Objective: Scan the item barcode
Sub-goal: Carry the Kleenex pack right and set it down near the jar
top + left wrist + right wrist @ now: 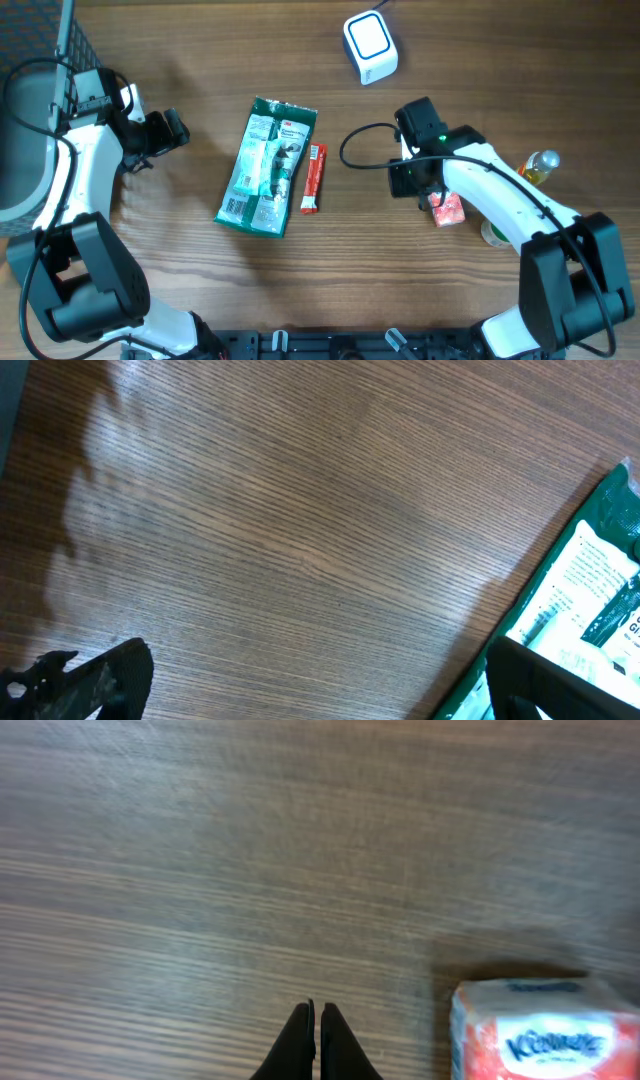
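Wood-grain tabletop, white cube scanner at far edge; left fingers spread beside green flat packet — likely staged for pickup; right fingers pressed together, empty, near red-white tissue pack.

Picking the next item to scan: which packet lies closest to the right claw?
The red-and-white Kleenex pack, just beside the shut right claw; the green pack and red stick lie farther off.

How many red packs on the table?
2. A slim red stick pack lies alongside the green pouch at mid-table; a red Kleenex pack sits by the right gripper, partly covered from overhead. Others may be hidden.
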Tool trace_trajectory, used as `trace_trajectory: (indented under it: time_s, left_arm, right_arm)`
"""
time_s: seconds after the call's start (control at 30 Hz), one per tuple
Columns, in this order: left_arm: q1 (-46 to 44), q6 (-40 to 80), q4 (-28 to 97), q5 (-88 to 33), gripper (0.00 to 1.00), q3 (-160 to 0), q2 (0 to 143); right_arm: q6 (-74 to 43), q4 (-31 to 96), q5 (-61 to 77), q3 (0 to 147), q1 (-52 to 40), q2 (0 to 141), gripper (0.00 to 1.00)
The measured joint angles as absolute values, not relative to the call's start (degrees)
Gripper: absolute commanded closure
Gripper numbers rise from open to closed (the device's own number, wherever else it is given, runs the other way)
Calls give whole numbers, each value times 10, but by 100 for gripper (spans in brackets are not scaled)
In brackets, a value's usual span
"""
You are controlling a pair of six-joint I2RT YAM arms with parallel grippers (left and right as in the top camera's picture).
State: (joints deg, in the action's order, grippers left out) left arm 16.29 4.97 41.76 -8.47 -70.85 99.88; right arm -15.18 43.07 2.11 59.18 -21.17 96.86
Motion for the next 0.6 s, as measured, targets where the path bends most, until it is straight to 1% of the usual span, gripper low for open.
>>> trace_trajectory:
  time_s: [0.2,0.33,0.5,0.6]
  left_arm:
    - [163,50,417,-85,0,-708,999]
    - [163,50,417,-85,0,-708,999]
    - [163,50,418,-85,0,-708,999]
    - [163,50,418,-85,0,-708,999]
  right_arm:
    - [-201,411,-49,527,-212,969,89]
    - [-214,448,-110,519,-207,969,88]
    - [-227,500,-142,519,-167,969,88]
    - [-240,536,-150,521,-144,969,83]
